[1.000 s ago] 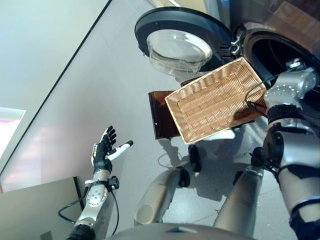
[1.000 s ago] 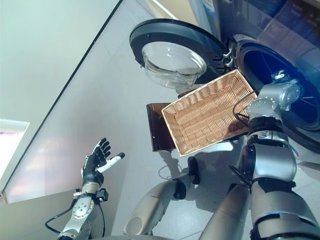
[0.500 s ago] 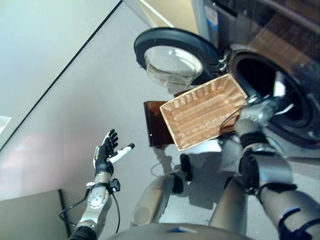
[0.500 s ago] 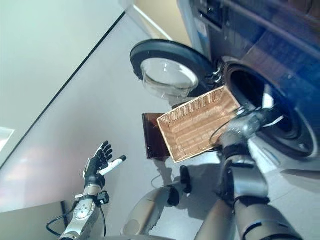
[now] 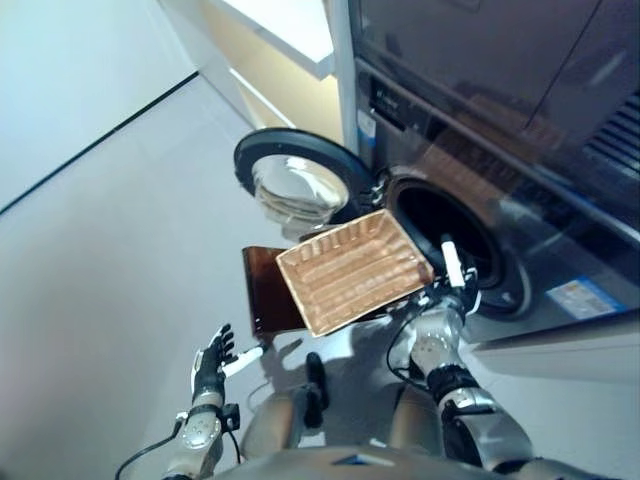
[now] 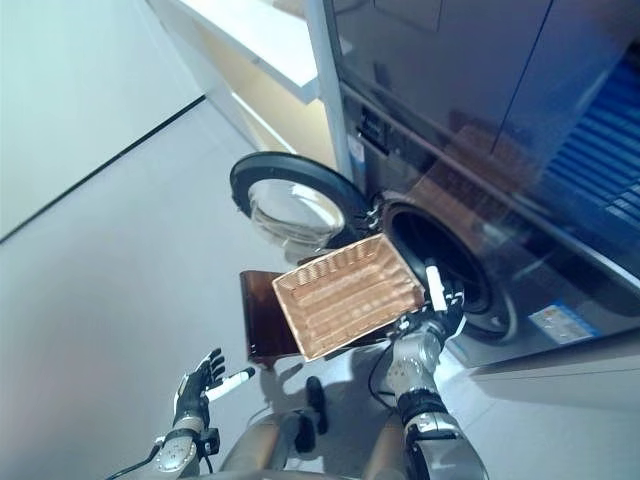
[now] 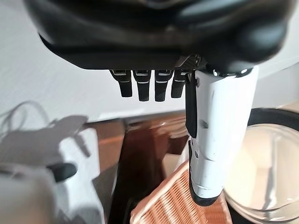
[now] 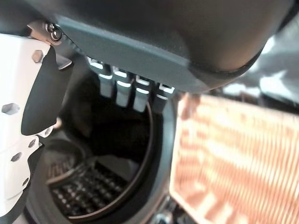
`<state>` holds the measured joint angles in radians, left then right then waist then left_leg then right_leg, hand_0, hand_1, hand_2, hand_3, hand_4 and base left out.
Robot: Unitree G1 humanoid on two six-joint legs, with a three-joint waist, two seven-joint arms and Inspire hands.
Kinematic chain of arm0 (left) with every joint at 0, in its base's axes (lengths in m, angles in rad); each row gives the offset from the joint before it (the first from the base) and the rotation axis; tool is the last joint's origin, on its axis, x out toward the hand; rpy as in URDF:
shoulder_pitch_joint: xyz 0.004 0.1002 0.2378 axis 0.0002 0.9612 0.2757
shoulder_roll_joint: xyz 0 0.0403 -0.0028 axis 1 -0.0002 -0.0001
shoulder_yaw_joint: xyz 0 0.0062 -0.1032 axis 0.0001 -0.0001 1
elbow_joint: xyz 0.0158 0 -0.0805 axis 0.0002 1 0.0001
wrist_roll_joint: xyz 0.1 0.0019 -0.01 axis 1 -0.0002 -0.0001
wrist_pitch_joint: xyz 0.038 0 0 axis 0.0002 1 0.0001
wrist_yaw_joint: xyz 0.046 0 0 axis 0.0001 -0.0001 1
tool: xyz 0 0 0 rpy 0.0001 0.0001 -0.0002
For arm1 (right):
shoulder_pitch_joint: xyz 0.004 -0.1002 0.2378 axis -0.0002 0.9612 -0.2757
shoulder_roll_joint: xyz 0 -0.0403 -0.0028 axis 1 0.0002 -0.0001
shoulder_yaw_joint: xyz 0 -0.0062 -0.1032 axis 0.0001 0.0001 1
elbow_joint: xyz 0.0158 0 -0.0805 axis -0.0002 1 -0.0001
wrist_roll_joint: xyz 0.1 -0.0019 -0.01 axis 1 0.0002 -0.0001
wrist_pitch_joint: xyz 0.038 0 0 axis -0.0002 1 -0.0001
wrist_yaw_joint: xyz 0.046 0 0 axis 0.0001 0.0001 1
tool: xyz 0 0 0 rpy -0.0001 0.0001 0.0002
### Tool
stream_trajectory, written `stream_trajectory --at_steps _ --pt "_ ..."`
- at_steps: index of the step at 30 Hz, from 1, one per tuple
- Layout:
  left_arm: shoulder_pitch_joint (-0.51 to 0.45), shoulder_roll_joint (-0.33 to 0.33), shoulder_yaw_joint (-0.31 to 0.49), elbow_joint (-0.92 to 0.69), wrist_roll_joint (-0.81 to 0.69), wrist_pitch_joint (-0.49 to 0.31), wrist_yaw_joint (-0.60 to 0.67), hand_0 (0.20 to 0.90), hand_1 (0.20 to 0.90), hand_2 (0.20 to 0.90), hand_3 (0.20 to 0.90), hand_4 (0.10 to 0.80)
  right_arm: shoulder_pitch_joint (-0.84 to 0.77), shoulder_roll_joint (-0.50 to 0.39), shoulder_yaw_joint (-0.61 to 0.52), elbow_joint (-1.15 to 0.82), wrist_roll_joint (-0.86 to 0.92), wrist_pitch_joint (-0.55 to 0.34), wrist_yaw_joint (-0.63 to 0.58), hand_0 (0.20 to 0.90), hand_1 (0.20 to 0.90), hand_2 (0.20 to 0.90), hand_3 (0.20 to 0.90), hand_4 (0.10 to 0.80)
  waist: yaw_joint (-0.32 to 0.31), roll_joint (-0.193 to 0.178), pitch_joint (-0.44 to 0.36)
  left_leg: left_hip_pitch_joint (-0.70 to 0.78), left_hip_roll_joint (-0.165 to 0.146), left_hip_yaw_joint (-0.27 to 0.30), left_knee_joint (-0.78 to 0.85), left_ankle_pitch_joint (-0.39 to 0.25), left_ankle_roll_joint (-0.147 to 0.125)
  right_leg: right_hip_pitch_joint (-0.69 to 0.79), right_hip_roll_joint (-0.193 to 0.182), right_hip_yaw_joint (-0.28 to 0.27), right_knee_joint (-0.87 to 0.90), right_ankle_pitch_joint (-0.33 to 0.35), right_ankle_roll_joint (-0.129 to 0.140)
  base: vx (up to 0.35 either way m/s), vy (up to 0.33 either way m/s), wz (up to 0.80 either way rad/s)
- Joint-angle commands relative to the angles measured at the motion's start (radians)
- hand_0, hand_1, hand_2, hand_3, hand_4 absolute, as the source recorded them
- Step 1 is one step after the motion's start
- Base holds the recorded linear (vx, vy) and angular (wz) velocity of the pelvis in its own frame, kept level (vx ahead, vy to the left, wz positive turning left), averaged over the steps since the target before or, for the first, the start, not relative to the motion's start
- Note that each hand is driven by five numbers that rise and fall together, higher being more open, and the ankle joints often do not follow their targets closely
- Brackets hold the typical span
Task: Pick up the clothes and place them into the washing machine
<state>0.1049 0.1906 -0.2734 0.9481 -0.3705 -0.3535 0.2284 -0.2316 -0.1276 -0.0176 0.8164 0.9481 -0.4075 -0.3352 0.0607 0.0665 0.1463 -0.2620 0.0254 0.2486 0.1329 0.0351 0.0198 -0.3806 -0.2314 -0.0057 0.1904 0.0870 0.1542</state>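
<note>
The wicker basket lies on the dark brown box with one end by the washing machine's drum opening; I see no clothes in it. My right hand is open at the mouth of the drum, beside the basket's end, thumb pointing up. Its wrist view shows straight fingers before the dark drum, with the basket beside. Whether clothes lie in the drum I cannot tell. My left hand is open and empty, low and away from the basket.
The round glass door stands wide open to the left of the drum, behind the basket. The dark machine front rises at the right. Grey floor spreads to the left. A white shelf edge is at the top.
The camera has swung up and the whole picture has shifted, now showing the machine front. My right hand has drawn back from inside the drum to its mouth. The left hand stays open.
</note>
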Motion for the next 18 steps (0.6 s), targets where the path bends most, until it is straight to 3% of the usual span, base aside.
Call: stream_trajectory --at_steps 1,6,12,15,18 --pt "-0.044 0.026 0.067 0.053 0.003 -0.037 -0.027 0.900 0.900 0.900 0.900 0.800 0.044 -0.098 0.027 -0.116 -0.165 0.026 0.086 0.900 0.900 0.900 0.900 0.800 -0.007 0.020 -0.069 -0.015 0.023 -0.020 -0.014 -0.005 -0.075 0.076 0.039 -0.034 -0.032 -0.074 -0.049 0.103 -0.101 -0.12" --pt "-0.046 0.032 0.119 0.211 0.018 -0.015 -0.065 0.900 0.900 0.900 0.900 0.800 0.195 -0.112 -0.047 -0.086 -0.225 0.062 0.159 0.900 0.900 0.900 0.900 0.800 -0.035 -0.013 -0.136 0.087 0.037 -0.006 -0.042 -0.016 -0.082 0.172 0.047 -0.033 -0.088 -0.068 -0.041 0.101 -0.080 -0.06" --pt "-0.030 0.061 0.134 0.334 0.193 0.028 -0.072 0.900 0.900 0.900 0.900 0.800 0.337 -0.180 -0.001 0.077 -0.611 0.161 0.162 0.900 0.900 0.900 0.900 0.800 -0.036 -0.040 -0.214 0.169 0.037 0.014 -0.094 -0.012 -0.085 0.244 0.049 -0.019 -0.161 -0.032 -0.025 0.032 -0.079 -0.11" --pt "-0.023 0.064 0.149 0.367 0.235 0.051 -0.094 0.900 0.900 0.900 0.900 0.800 0.352 -0.208 0.100 0.230 -0.918 0.224 0.126 0.900 0.900 0.900 0.900 0.800 -0.026 -0.049 -0.233 0.198 0.035 0.006 -0.125 0.004 -0.085 0.276 0.046 -0.029 -0.181 -0.024 -0.018 -0.033 -0.060 -0.01" --pt "-0.017 0.040 0.157 0.393 0.273 0.080 -0.107 0.900 0.900 0.900 0.900 0.800 0.358 -0.190 0.162 0.416 -1.101 0.286 0.114 0.900 0.900 0.900 0.900 0.800 -0.025 -0.057 -0.258 0.227 0.043 0.001 -0.172 0.028 -0.092 0.303 0.050 -0.040 -0.190 -0.029 -0.017 0.002 -0.056 0.03"
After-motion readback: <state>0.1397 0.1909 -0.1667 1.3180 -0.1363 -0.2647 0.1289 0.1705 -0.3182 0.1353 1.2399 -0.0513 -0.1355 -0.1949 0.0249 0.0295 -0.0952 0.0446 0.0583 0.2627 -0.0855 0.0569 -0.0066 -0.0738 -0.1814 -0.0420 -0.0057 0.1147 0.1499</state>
